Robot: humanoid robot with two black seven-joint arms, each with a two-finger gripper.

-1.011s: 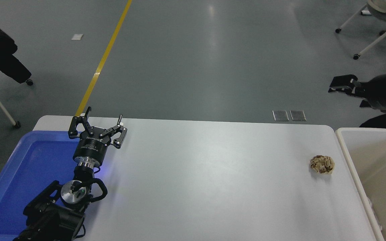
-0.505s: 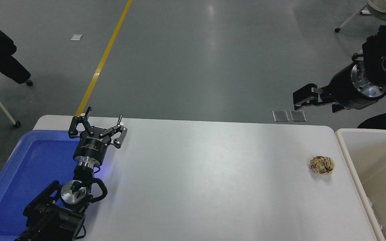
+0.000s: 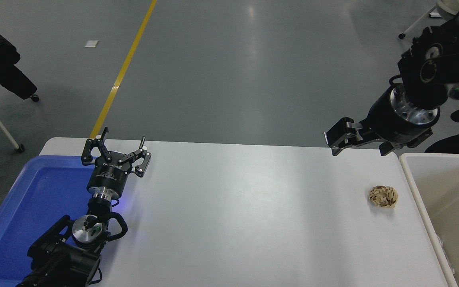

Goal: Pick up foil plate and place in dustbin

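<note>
Two black arms show here. The foil plate may be the crumpled brown ball on the table [image 3: 229, 223], near the dustbin [image 3: 416, 187] at the right edge. I cannot tell if the drop is done or still ahead, so next the arm may need to reach for the ball or only to pull away. The right gripper [image 3: 331, 139] hangs high over the table's far right corner, pointing nearly straight down; its fingers are apart. The left gripper [image 3: 114, 153] is spread wide, parked by the blue tray [image 3: 22, 211].

Left tool [image 3: 116, 152] spread; right tool [image 3: 338, 139] open.
</note>
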